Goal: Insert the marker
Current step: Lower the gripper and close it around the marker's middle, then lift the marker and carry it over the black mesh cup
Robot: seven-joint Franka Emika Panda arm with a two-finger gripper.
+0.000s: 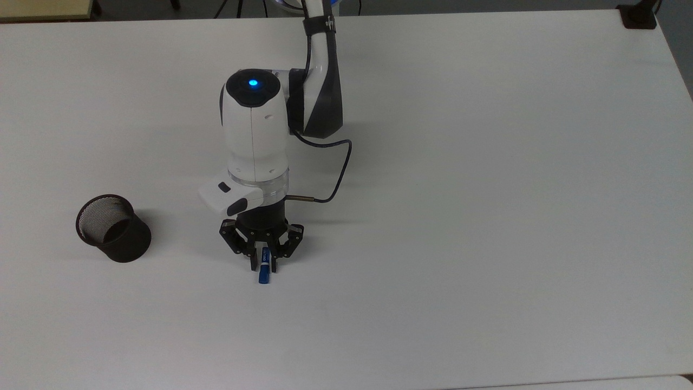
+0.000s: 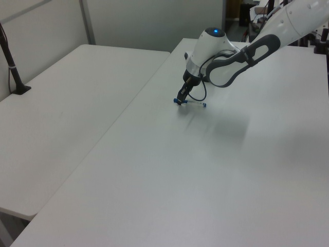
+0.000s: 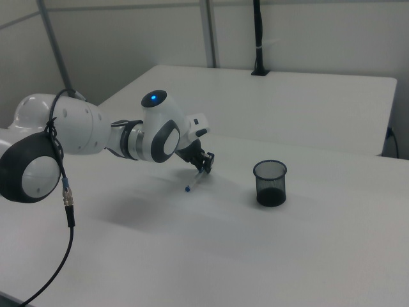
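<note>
On the white counter (image 1: 487, 216), the marker (image 1: 263, 273) is seen lying flat, its blue cap pointing toward the top view's bottom edge. The gripper (image 1: 263, 264) is lowered over the barrel, and the jaws are still closing around the marker on either side, at the cap end. A black mesh cup (image 1: 112, 228) is placed upright well apart, toward the top view's left.

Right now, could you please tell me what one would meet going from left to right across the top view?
Black mesh cup → pincer, its fingers close on either side of the marker → dark cable looping off the arm → black clamp at the table's far corner.
</note>
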